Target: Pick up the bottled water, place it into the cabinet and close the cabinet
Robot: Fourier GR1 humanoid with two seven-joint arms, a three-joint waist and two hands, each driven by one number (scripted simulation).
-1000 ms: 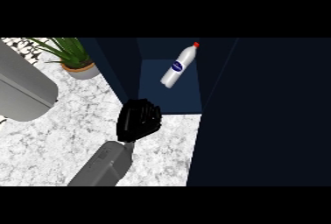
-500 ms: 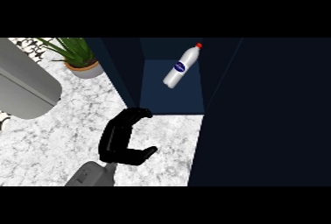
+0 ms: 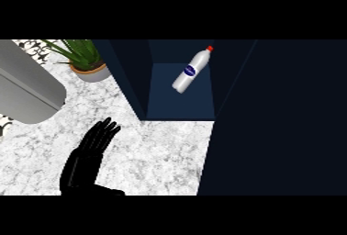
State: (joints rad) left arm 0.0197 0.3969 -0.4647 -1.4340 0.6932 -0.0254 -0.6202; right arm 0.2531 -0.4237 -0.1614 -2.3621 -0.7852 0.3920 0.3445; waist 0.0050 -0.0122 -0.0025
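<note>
Left hand (image 3: 85, 160) withdrew; bottled water (image 3: 192, 71) lies inside cabinet (image 3: 180, 103).

White-grey marble counter (image 3: 159, 158); potted plant (image 3: 86, 64) at back left; grey rounded object (image 3: 27, 87) beside it

Domestic kitchen, viewed steeply from above. A white, grey-veined marble table (image 3: 156, 156) carries a dark blue cabinet (image 3: 183, 103), standing open, with a bottled water (image 3: 191, 71) lying tilted inside. A potted plant (image 3: 85, 64) stands at the table's far left, near a rounded grey body (image 3: 27, 92) of uncertain kind.
</note>
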